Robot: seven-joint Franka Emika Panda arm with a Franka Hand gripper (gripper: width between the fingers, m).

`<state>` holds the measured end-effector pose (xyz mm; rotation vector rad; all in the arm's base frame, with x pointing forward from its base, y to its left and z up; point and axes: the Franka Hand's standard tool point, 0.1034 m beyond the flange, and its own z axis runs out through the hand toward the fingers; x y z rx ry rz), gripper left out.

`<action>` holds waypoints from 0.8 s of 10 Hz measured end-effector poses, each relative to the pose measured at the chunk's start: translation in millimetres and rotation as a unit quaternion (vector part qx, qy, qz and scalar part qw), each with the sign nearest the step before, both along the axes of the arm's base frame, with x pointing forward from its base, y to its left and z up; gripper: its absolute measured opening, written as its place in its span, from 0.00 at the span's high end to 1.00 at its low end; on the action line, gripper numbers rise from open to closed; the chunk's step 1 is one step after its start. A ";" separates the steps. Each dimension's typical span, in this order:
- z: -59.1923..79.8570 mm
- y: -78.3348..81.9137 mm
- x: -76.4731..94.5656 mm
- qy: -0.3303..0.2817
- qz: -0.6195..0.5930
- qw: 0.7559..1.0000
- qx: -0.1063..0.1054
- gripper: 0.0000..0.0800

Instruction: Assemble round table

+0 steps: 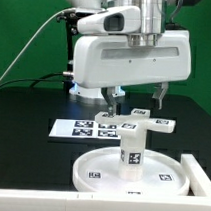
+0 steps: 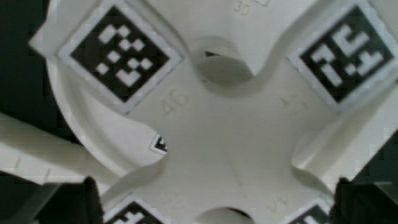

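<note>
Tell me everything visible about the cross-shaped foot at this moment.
The cross-shaped foot is white plastic with four arms bearing black-and-white square tags. It sits level atop the short post, which stands upright in the round disc. The wrist view shows a smooth, solid face at its hub. The open gripper hangs just above, not touching.

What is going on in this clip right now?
A single robot arm is assembling a white round table. The round disc lies flat at the front of the black table, and the short post stands upright at its middle. The cross-shaped foot sits atop the post. The gripper hangs directly above the foot with its jaws open, holding nothing; the wrist view shows the foot close below.
</note>
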<state>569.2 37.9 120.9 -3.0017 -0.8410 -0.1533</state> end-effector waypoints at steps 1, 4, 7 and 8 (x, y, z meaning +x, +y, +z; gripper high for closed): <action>-0.2 -0.8 0.0 -0.001 0.019 1.000 -0.002 0.19; -3.2 3.9 -4.0 0.012 -0.029 1.000 0.003 0.19; -3.3 1.8 -5.3 0.021 -0.071 0.997 0.013 0.19; -3.3 2.0 -5.3 0.021 -0.071 0.997 0.013 0.19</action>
